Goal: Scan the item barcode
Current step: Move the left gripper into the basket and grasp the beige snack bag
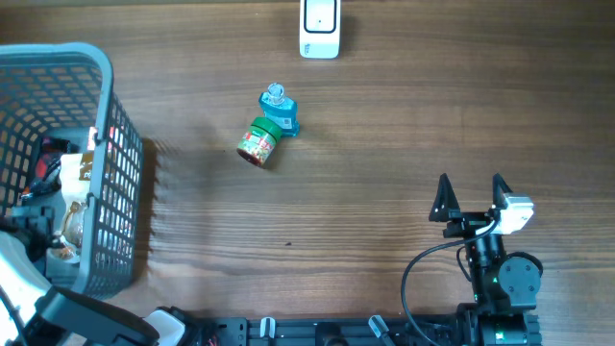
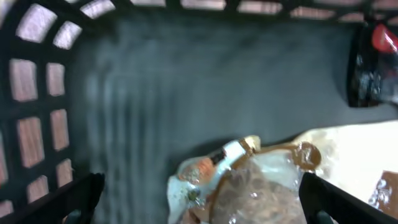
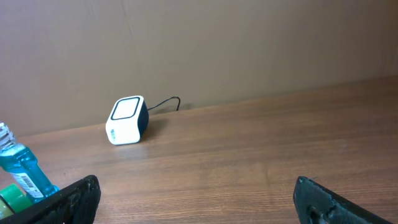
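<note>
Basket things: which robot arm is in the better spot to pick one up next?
Left. The left gripper, open, hangs inside the basket, right over a clear-wrapped packet. The right gripper is open too, but sits far across the table from the basket.

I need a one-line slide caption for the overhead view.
Blue bottle and green-lidded jar sit near the scanner; right end effector open, basket at left.

The basket [image 1: 121, 192] stands at the table [image 1: 384, 125]'s left — jar [image 1: 258, 144] and bottle [image 1: 280, 111] touch mid-table, scanner [image 1: 320, 29] behind them.
</note>
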Robot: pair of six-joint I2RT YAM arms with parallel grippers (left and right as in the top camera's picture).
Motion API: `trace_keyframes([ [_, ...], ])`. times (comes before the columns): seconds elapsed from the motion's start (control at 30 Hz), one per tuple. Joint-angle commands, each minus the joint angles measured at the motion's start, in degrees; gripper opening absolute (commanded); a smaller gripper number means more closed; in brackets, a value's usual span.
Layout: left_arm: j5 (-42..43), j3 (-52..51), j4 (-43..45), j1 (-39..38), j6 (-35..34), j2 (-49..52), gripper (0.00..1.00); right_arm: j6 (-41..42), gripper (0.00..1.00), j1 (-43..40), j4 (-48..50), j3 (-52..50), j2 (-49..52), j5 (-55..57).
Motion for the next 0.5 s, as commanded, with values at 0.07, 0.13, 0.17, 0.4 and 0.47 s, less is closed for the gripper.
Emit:
trace_keyframes([
  [0.07,0.52,-4.35,4.35,0.48,3.26,0.31,1.0,-0.66,1.0,0.35,0.13,-0.07,-0.31,-0.55],
  [0.13,1.97,-6.67,7.15,0.48,3.54,0.31,1.0,-0.68,1.0,0.35,0.13,-0.07,-0.31,-0.55],
  [0.17,3.32,-7.72,8.72,0.48,4.79,0.31,1.0,-0.66,0.99,0.35,0.13,-0.07,-0.31,-0.55],
  [0.4,7.37,-10.95,14.69,0.48,6.49,0.31,1.0,-0.66,1.0,0.35,0.13,-0.07,-0.31,-0.55],
  [0.47,9.2,-10.95,15.54,0.48,6.51,0.31,1.0,-0.68,1.0,0.35,0.13,-0.07,-0.31,-0.55],
])
